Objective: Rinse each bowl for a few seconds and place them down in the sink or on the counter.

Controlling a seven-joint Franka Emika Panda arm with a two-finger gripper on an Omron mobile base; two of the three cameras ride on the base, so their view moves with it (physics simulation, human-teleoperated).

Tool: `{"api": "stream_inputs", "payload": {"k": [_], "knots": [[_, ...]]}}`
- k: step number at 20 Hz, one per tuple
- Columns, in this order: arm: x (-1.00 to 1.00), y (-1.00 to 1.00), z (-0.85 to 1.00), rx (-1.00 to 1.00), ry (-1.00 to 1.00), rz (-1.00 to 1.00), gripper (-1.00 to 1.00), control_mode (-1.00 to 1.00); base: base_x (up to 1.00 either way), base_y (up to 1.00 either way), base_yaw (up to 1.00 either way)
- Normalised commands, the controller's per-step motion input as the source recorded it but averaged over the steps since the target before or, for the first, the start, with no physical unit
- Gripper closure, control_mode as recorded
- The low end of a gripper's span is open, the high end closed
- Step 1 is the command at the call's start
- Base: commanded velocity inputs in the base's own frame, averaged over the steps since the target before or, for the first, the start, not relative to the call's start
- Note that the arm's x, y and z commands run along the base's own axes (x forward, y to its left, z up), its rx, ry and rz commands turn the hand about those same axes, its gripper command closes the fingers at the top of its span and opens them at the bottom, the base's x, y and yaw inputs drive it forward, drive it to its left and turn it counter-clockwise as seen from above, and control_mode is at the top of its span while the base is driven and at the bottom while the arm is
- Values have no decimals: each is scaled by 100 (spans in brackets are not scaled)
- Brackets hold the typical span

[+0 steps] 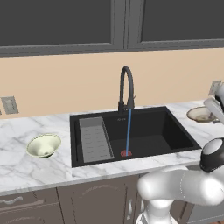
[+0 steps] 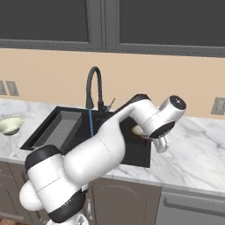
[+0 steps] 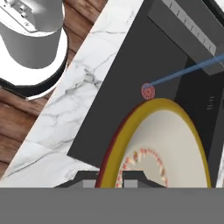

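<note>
The shallow beige bowl (image 1: 199, 114) with its brownish rim hangs just above the counter (image 1: 26, 166), right of the sink (image 1: 175, 135). My gripper (image 1: 213, 116) is shut on its rim. In the hand view the same bowl (image 3: 175, 144) looms close, its rim pinched in my gripper (image 3: 109, 177). Beyond it lie the black basin and the red drain (image 3: 148, 92). From the right base view the bowl (image 2: 138, 130) peeks out behind my wrist. The pale cream-green bowl (image 1: 43, 145) rests on the counter left of the sink.
The black arched faucet (image 1: 126, 87) runs a blue stream of water (image 1: 128, 131) onto the red drain (image 1: 126, 153). A grey ribbed rack (image 1: 94, 139) fills the basin's left side. Wall outlets (image 1: 8, 105) sit on the backsplash, and dark cabinets hang overhead.
</note>
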Motion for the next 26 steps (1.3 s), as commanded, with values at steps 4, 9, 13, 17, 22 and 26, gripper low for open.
{"api": "stream_inputs", "payload": {"k": [4, 9, 13, 17, 22, 26], "knots": [[19, 21, -5, 7, 0, 13, 100, -100, 0, 0, 0], [20, 25, -17, 7, 0, 13, 100, -100, 0, 0, 0], [23, 28, -20, 6, -1, 13, 100, -100, 0, 0, 0], [24, 30, -18, 5, -2, 13, 100, -100, 0, 0, 0], [21, 28, -12, 4, -5, 15, 100, -100, 0, 0, 0], [22, 24, -9, 3, -7, 16, 100, -100, 0, 0, 0]]}}
